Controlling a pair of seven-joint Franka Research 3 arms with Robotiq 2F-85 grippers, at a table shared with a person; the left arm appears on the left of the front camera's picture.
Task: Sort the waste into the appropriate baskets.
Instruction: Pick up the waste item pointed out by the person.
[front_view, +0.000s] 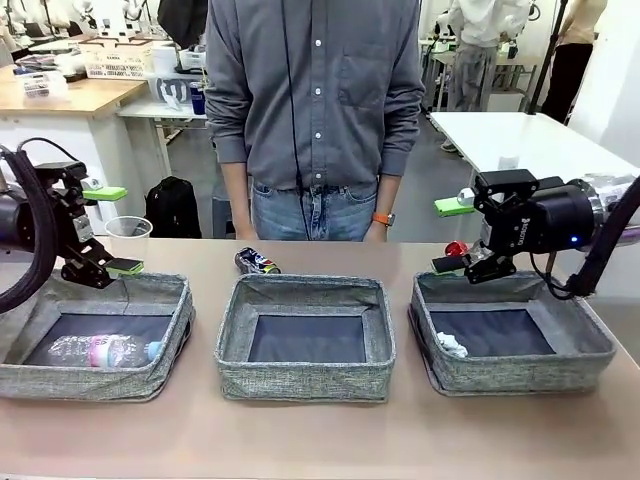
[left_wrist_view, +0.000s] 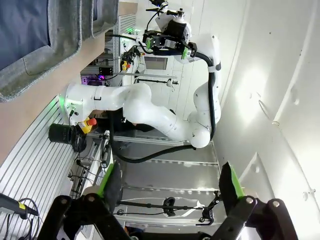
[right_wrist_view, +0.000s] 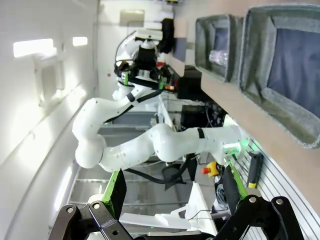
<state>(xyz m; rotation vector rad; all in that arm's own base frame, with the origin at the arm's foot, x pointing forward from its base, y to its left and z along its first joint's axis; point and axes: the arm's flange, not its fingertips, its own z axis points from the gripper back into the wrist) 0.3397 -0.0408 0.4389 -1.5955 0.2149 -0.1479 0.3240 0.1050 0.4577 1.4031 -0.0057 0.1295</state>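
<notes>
The tan table carries three grey woven baskets in a row at its near side. The left basket holds one clear plastic bottle lying on its side, its pink label partly dimmed by the basket's shadow. The middle basket shows its dark flat bottom. The right basket holds one white paper wad in its near left corner. Behind the baskets three pieces of waste lie on the table. One crushed dark patterned can sits just beyond the middle basket's far left corner. One clear plastic cup stands upright beyond the left basket, its lower part hidden by the left gripper. One crushed red can is mostly covered by the right gripper, so little more than a red patch can be made out. Each gripper hangs above the far rim of its outer basket, jaws spread wide with one green pad above the other and nothing between them; both wrist views likewise show the fingers apart on open air. A person in a grey shirt stands at the far edge, cut off at the top of the frame, hands half hidden behind the table edge. Beyond are a black backpack on the floor, a wooden bench at left and a white table at right.
</notes>
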